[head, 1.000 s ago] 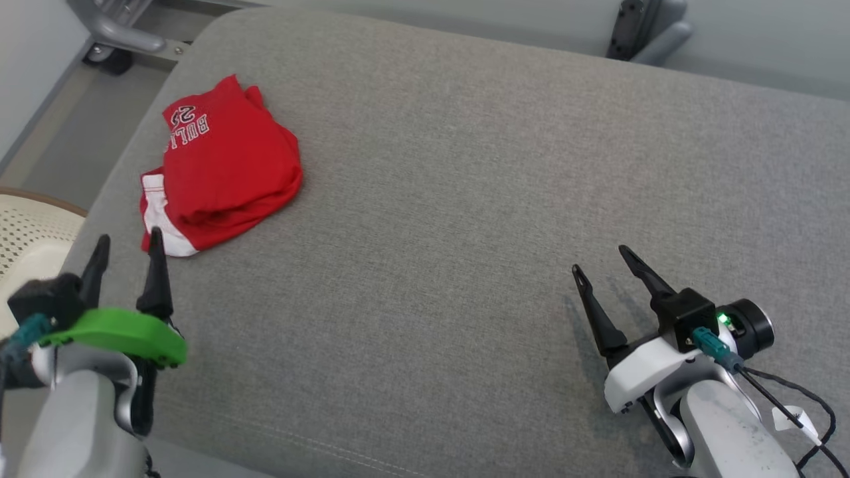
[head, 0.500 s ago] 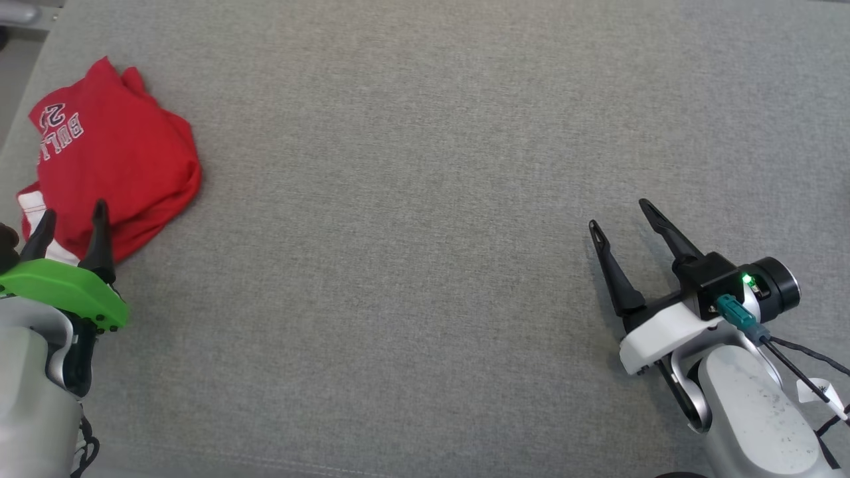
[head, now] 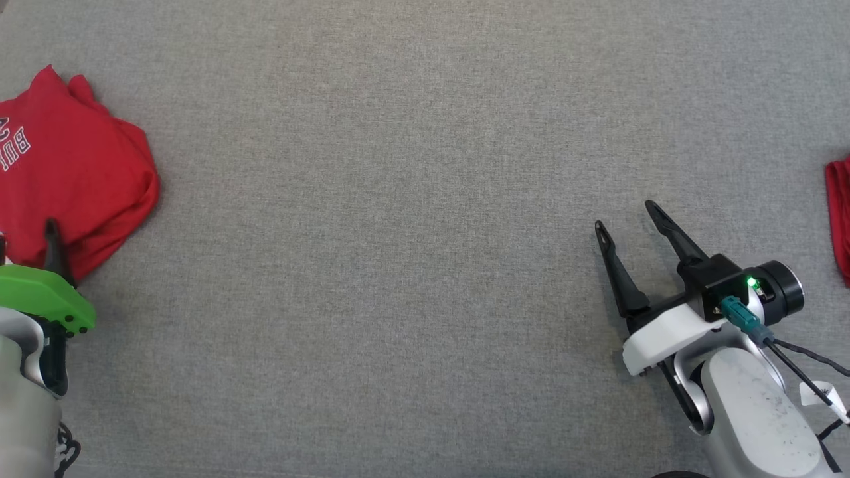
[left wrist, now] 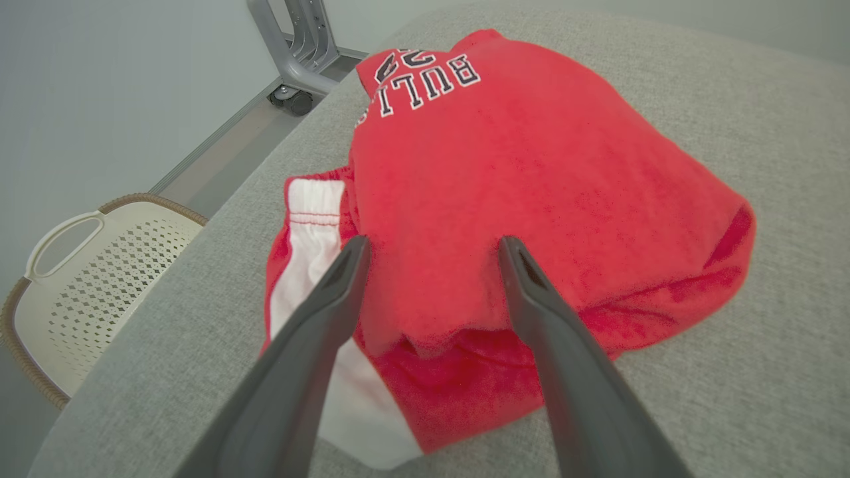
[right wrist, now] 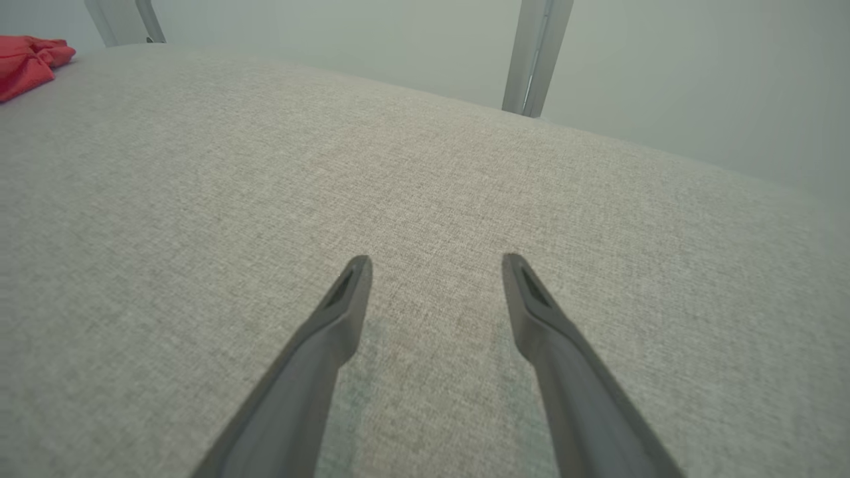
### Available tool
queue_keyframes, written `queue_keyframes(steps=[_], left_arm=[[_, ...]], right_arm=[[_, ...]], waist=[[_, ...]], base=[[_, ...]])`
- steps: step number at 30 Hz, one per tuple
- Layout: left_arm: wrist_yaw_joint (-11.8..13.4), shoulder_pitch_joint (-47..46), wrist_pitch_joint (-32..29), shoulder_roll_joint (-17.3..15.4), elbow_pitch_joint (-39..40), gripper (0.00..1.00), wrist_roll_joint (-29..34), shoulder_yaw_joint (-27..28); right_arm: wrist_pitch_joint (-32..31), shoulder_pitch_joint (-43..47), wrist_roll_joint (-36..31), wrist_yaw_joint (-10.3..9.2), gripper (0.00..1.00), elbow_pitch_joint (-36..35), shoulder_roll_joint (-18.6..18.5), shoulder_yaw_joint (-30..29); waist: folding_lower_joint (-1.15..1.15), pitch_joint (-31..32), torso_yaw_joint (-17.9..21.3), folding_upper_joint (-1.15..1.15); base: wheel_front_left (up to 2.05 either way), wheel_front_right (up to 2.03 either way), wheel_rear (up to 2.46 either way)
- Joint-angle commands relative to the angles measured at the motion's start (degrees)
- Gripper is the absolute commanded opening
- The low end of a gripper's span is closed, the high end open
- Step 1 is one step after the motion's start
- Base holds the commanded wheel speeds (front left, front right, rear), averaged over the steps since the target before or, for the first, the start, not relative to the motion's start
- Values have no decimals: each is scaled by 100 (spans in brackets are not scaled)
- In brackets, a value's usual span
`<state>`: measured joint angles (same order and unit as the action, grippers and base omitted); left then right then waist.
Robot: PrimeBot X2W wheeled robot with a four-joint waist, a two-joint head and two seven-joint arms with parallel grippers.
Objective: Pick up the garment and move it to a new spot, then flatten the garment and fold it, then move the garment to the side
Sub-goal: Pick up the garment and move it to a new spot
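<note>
The garment (left wrist: 531,199), a red bunched piece with white lettering, lies at the left side of the grey padded surface (head: 412,199), close to its edge. Beside that edge, lower down, stands a cream basket (left wrist: 99,279). The left gripper (left wrist: 431,249) has its jaws spread open over the near fold of the cloth and holds nothing; we cannot tell if the tips touch it. The right gripper (head: 625,215) is well apart, over bare fabric, with its jaws also open and empty.

We see some risks. The cloth is folded in several layers, and a white-striped part (left wrist: 312,252) lies below the red fold, so the jaws may pinch only the top layer and the rest will drag or unfold badly. A low, forward approach may push the bundle toward the edge and off it. The soft surface may also catch the tips. A second red piece (head: 840,219) at the right border could be mistaken for the target.
</note>
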<state>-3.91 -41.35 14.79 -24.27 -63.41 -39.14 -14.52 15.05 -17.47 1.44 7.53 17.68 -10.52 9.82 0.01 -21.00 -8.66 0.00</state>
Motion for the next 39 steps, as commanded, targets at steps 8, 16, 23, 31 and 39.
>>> queue_keyframes(steps=[8, 16, 23, 31, 39], left_arm=[[24, -181, 43, 84, -227, 100, 118, 57], [-27, -234, 40, 144, -422, 0, 94, 110], [-29, -350, 41, -25, 44, 0, 367, 101], [-30, -122, 34, -144, 1623, 0, 1130, 222], [-303, -479, 33, -179, 2245, 0, 1288, -58]], right_arm=[[15, 33, 45, -9, 100, 60, -11, 39], [15, -23, 94, -9, 100, 137, 40, 32], [15, -14, 148, -9, 100, 198, 137, 47], [15, 151, 315, -9, 100, 333, 403, 55], [15, 385, 456, -9, 100, 436, 610, -29]], waist=[[-1, 12, -3, 0], [-1, 17, 51, 0], [-1, 131, 81, 0], [-1, 742, 271, 0], [-1, 1269, 694, 0]], base=[[0, 0, 0], [0, 0, 0], [0, 0, 0], [0, 0, 0], [0, 0, 0]])
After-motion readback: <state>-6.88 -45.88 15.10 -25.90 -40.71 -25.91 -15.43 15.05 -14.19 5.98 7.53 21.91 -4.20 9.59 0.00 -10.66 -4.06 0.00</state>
